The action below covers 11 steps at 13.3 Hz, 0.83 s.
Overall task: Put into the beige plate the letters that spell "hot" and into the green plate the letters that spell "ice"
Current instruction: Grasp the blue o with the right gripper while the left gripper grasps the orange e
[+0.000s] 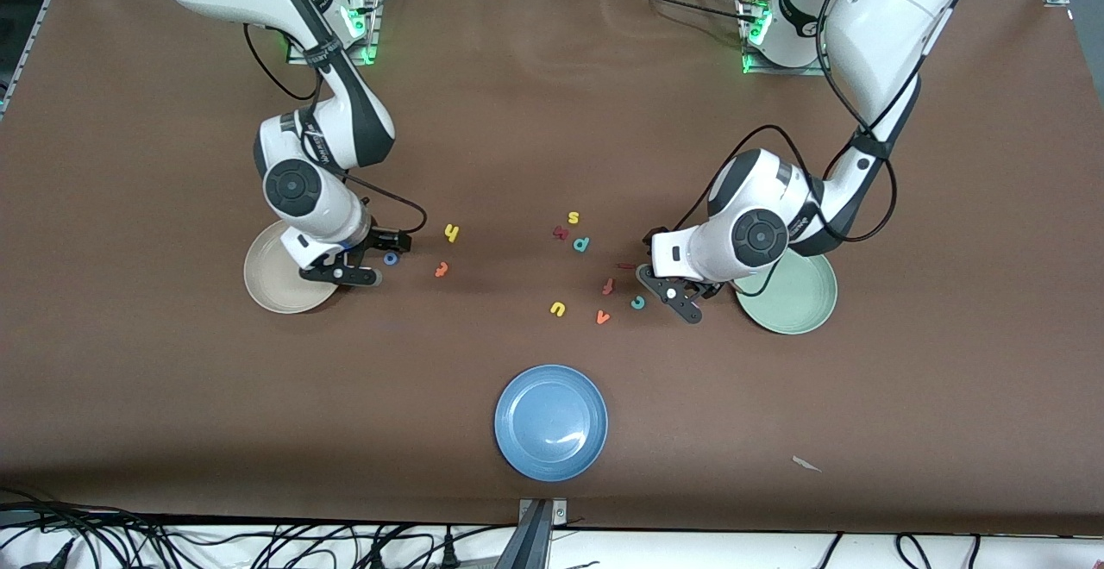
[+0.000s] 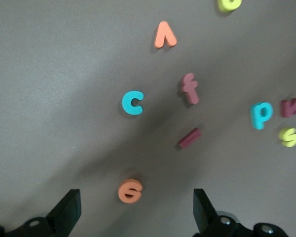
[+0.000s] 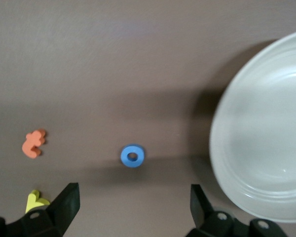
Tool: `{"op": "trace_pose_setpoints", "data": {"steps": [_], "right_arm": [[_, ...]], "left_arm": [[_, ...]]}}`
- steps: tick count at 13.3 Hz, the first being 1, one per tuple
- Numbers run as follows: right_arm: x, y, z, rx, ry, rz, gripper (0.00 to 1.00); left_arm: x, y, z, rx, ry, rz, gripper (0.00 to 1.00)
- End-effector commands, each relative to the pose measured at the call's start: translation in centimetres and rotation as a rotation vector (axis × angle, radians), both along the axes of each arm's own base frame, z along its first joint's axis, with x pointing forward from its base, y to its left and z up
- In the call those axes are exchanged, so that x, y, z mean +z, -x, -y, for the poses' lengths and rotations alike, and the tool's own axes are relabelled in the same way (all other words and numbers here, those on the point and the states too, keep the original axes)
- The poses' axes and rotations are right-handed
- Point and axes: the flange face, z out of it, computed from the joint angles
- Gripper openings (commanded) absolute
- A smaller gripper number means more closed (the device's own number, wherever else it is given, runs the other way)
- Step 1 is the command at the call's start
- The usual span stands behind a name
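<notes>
The right gripper is held low over the blue "o", jaws apart; the left gripper is poised beside the teal "c", jaws apart.

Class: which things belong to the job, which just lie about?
Job: yellow foam h, blue foam o, orange foam t, beige plate; red foam i, teal foam c, orange foam e, green plate.
Spare: yellow foam u, orange foam v, blue plate.
</notes>
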Motion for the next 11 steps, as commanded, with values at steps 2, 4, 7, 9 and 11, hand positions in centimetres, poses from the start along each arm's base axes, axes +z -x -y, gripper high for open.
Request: {"op": "trace_pose_setpoints", "data": {"steps": [2,4,7,9,11], "right_arm": [[-2.2,0.1,0.2,0.068,-0.019,0.005,0.99],[-2.8,0.0,0.1,0.068,-0.024,0.02,0.98],[-3.9,-0.3,0.2,0.057,-0.036,0.048,0.95],[-3.9,-0.3,0.2,0.043,-0.034,0.046,0.9],[-4.0,-0.2,0.2,0.042,-0.033,0.044,0.74]], "left_arm": [[-0.7,0.4,-0.3,-0.06,-0.029,0.036,1.0],[-1.7,1.1,-0.5,-0.06,-0.03,0.03,0.94],[-3.3,2.4,-0.5,-0.056,-0.017,0.054,0.82],[-3.4,2.5,-0.6,-0.105,-0.054,0.078,0.77],[-3.8,2.9,-0.7,-0.088,-0.086,0.084,0.74]]}}
